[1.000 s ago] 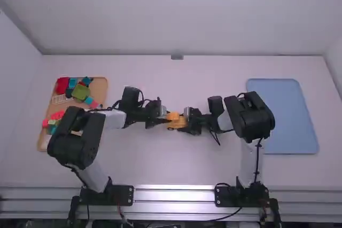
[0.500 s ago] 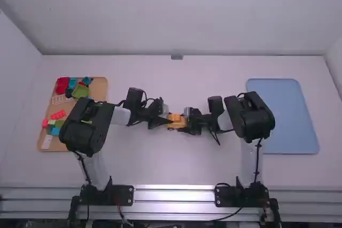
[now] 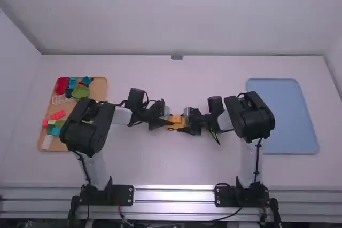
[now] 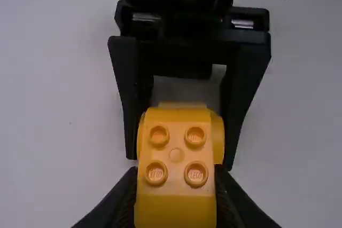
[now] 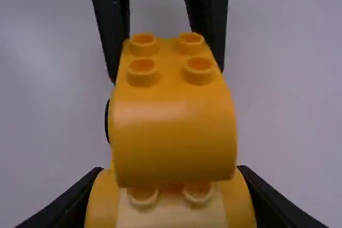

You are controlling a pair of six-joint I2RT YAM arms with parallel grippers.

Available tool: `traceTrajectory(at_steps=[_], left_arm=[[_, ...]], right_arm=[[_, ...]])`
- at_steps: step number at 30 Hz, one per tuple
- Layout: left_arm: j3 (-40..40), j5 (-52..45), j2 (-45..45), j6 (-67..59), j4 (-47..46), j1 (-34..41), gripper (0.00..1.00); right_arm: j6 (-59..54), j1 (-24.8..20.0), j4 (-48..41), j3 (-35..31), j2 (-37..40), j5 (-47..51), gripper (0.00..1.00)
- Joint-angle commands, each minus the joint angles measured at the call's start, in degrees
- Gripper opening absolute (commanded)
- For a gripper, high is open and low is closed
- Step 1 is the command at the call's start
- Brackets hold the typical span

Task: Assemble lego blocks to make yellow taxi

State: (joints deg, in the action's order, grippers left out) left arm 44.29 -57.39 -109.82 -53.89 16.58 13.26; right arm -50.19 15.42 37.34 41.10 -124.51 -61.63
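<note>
Shifted slightly right and towards the near side over the last second, at the left gripper point(image 4: 175, 185), with forearm swung round behind; no clear shift at the right gripper point(image 5: 170, 185). Left jaws clenched on the sides of the yellow upper block point(image 5: 173, 137), four studs up; right jaws clenched round the yellow base point(image 5: 171, 214) beneath. Both pieces held together mid-counter point(image 3: 203, 169), between the two arms. Likely a small alignment or pressing move, so probably at the joining step of the taxi body. Hard to say whether fully seated, with studs of the base visible just beside the block's curved lower edge. Next, probably: square up, press down evenly, then let go on the left. At risk: a tilted fit, or slipping off those rounded sides. To the far left, loose coloured blocks point(image 3: 63, 85) on a brown tray point(image 3: 100, 86).
</note>
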Motion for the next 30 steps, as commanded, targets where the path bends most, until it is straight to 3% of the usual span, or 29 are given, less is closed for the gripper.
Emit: traceTrajectory(at_steps=[1,14,24,30], left_arm=[[-0.11,-1.22,-0.76,-1.44,-0.22,0.28,0.02],[-0.50,-0.39,-0.76,-1.25,-1.09,1.03,0.02],[-0.44,9.25,-0.76,2.27,-1.36,3.63,0.02],[-0.09,10.08,-0.76,1.33,-4.15,3.74,0.02]], right_arm=[[-1.33,0.00,-1.49,0.48,-0.70,-0.17,0.53],[-2.36,-0.02,-1.75,0.61,-0.70,-1.33,0.53],[-2.32,-0.04,-1.77,0.57,-0.70,-1.36,0.53],[-2.36,-0.02,-1.75,0.61,-0.70,-1.33,0.54]])
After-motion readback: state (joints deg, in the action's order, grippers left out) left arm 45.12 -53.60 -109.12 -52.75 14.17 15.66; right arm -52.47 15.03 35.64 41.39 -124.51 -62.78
